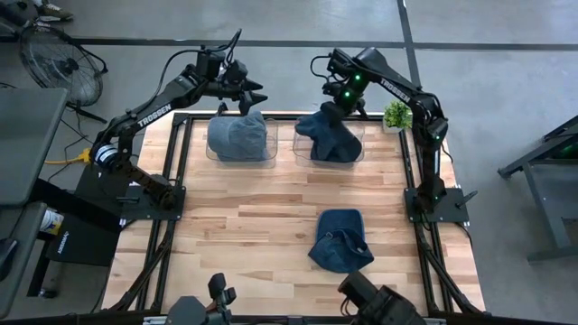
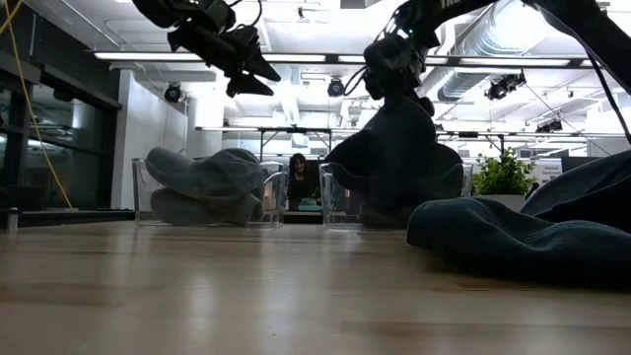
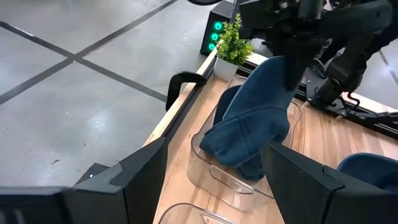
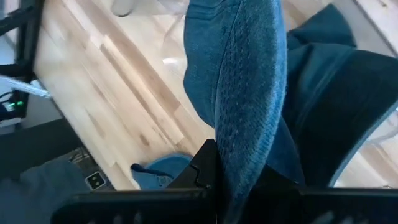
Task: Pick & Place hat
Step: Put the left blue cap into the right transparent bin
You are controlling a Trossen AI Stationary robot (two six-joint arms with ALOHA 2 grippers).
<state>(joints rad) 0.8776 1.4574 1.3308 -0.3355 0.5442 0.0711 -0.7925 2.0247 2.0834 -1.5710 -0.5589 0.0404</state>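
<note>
A dark blue hat (image 1: 327, 135) hangs from my right gripper (image 1: 332, 106) over the right clear bin (image 1: 354, 155); its lower part rests in the bin on another dark blue hat. It also shows in the left wrist view (image 3: 252, 121) and the low view (image 2: 394, 158). A grey-blue hat (image 1: 237, 137) lies in the left clear bin (image 1: 213, 152). A third blue hat (image 1: 341, 240) lies on the table near the front. My left gripper (image 1: 256, 95) is open and empty above the left bin. My right gripper pinches the dark blue hat at its top end (image 3: 280, 65) between its two fingers, from above, pointing down. The cloth (image 4: 245, 93) hangs below the fingers, and its lower part (image 3: 239, 149) rests in the right bin.
A small potted plant (image 1: 396, 115) stands at the table's far right corner. The wooden table (image 1: 253, 226) is bare between the bins and the front hat. A person (image 2: 296, 173) sits in the room beyond the table.
</note>
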